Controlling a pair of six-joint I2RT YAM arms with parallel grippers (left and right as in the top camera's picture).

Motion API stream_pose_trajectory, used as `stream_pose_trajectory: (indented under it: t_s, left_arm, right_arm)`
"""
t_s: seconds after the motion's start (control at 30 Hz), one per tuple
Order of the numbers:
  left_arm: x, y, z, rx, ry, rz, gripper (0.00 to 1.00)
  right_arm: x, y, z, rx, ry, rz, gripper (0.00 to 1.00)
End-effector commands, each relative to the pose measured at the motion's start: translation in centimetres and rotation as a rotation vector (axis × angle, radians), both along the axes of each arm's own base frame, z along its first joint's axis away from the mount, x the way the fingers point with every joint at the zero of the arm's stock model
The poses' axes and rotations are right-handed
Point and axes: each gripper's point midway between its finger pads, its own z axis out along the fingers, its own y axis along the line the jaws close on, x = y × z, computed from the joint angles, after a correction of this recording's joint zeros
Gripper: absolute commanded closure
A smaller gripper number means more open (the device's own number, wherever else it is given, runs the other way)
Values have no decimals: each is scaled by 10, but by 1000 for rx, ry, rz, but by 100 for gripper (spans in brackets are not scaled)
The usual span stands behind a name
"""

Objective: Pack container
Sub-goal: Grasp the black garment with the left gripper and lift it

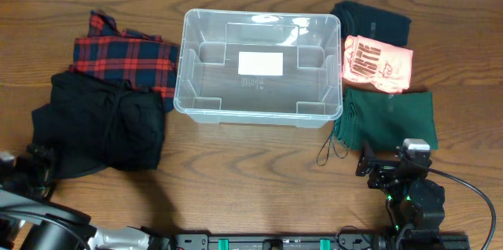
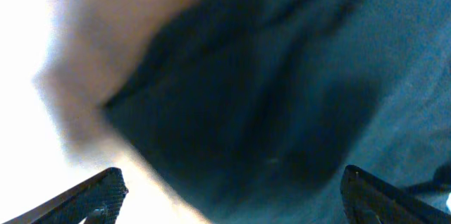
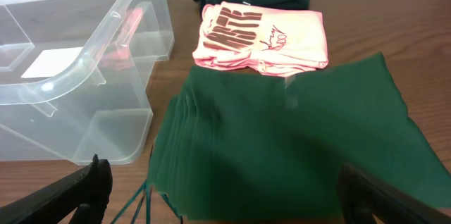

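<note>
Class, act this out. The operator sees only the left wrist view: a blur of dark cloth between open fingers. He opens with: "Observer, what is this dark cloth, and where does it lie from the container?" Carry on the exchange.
Observer: It is a black garment, lying on the table to the left of the container.
Operator: Is anything packed in the container?
Observer: No clothes. Only a white label shows on its base.
Operator: What lies on its other side?
Observer: Three folded pieces in a row: a dark one farthest from the arms, then a pink shirt, then a green garment.
</note>
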Motion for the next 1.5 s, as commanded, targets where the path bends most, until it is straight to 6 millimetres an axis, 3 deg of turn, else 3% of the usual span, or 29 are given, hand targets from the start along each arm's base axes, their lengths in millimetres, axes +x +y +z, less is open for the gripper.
stream_pose_trajectory:
  t_s: [0.0,0.2,0.4,0.57,0.77,1.13,1.33,1.47]
  left_arm:
    - [16,-5,3,38,-16,-77,2]
    - [15,-4,-4,72,55,-90,2]
    - [-1,-10,-8,9,114,-32,2]
    - [-21,-2,-15,10,210,40,2]
    - [-6,-2,-17,37,133,11,2]
    - [7,-28,-44,20,-14,-19,2]
    - [32,-34,-30,36,-201,-87,2]
    - [37,-35,-24,29,-248,-97,0]
  right_arm:
    - [0,1,0,10,-2,3,1]
    - [0,1,0,10,-2,3,1]
    - [0,1,0,10,-2,3,1]
    - [0,1,0,10,-2,3,1]
    - [0,1,0,10,-2,3,1]
    - [0,1,0,10,-2,3,1]
    - [0,1,0,10,-2,3,1]
    - [0,1,0,10,-2,3,1]
